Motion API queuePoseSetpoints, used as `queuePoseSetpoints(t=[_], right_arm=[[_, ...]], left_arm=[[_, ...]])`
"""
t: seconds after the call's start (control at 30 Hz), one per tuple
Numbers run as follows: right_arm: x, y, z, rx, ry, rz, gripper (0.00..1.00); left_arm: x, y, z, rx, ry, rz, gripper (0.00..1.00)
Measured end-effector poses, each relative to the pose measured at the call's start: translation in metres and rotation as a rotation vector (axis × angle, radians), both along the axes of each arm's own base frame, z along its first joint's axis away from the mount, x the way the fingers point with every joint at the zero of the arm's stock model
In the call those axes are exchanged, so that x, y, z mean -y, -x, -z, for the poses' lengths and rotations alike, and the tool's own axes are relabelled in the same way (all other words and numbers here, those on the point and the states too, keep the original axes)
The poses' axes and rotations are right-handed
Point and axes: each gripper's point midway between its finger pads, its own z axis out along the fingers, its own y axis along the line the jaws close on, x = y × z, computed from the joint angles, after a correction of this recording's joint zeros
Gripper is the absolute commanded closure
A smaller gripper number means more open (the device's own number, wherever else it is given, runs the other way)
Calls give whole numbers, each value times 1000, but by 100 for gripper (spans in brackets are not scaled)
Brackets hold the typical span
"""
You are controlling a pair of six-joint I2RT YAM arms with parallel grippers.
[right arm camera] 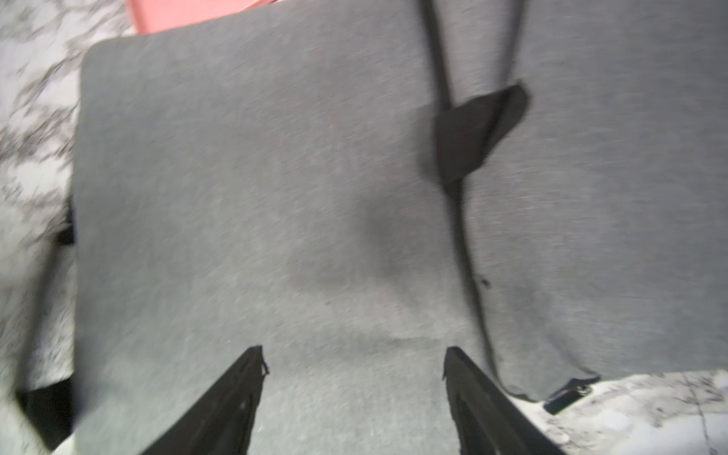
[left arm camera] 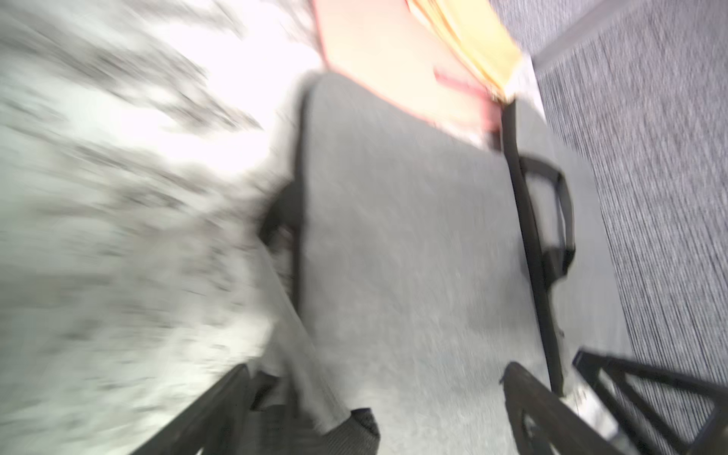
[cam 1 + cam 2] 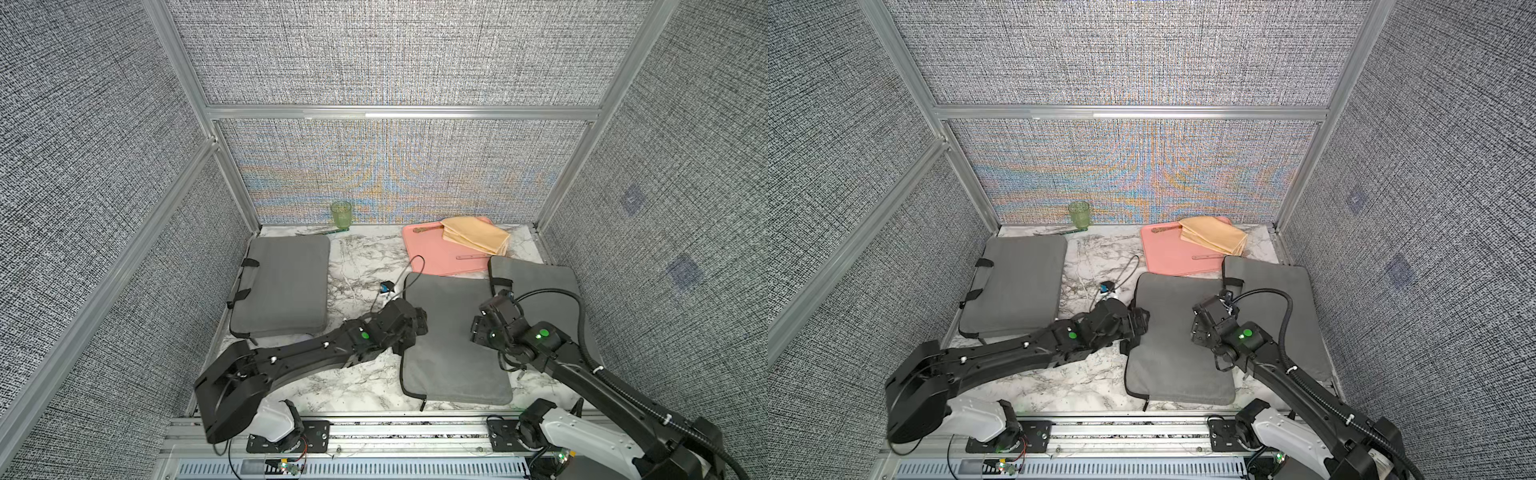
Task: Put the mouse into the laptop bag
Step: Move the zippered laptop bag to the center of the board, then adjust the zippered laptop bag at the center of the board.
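Lying flat on the marble-patterned table [image 3: 357,382], the middle laptop bag [image 3: 449,357] is grey. Its long axis runs from the robot's side toward a pink tray [image 3: 432,253]. Its far corner overlaps the tray's edge, and its black zipper edge faces the left arm. The mouse shows in no view, so I cannot tell where it is.

The left gripper [image 2: 378,368] sits at the bag's zipper edge with its jaws wide. That wrist view is too blurred to identify the pale strip between them. The right gripper [image 1: 352,350] hangs above the bag's other half, jaws apart, with only grey cloth below.

A second grey bag [image 3: 540,299] lies just beside the middle bag on the right arm's side. A third bag [image 3: 282,286] lies well apart on the left arm's side. Beyond the middle bag, a folded yellow cloth [image 3: 476,237] rests on the tray, and a green cup [image 3: 341,214] stands farther off. Grey woven walls [image 3: 395,54] in aluminium frames enclose the table.
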Motion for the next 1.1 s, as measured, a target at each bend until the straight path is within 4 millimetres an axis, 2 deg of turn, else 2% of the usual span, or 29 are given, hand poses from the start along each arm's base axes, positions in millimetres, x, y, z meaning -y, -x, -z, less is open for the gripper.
queuePoseSetpoints(t=[0.1, 0.17, 0.3, 0.4, 0.47, 0.53, 0.67, 0.8, 0.93, 0.97, 1.03, 1.1], right_arm=[[-29, 0, -1, -11, 6, -86, 15], [-48, -2, 0, -17, 12, -134, 14], [-89, -7, 0, -11, 0, -218, 13], [-118, -12, -1, -2, -19, -265, 13], [-133, -15, -1, 3, -29, -289, 13], [-148, -20, -4, 9, -41, -311, 14], [-173, -28, -3, 16, -64, -355, 13], [-187, -30, 7, -4, -75, -391, 13], [-197, -32, 16, -18, -89, -416, 13], [-199, -32, 18, -23, -90, -423, 13], [-201, -32, 22, -30, -91, -427, 13], [-204, -31, 24, -34, -101, -435, 14]], left_arm=[[-53, -16, -26, 68, -48, -117, 1], [-92, -29, -27, 78, -103, -207, 1], [-171, -43, -5, 39, -288, -380, 1], [-206, -48, 19, -20, -417, -436, 1], [-221, -51, 38, -72, -485, -445, 0], [-227, -55, 56, -124, -532, -441, 0], [-225, -66, 83, -203, -610, -413, 3], [-221, -82, 108, -269, -674, -399, 13], [-226, -90, 131, -333, -729, -405, 21], [-228, -90, 134, -344, -744, -408, 26], [-232, -91, 136, -356, -770, -418, 42], [-238, -89, 137, -377, -799, -424, 70]])
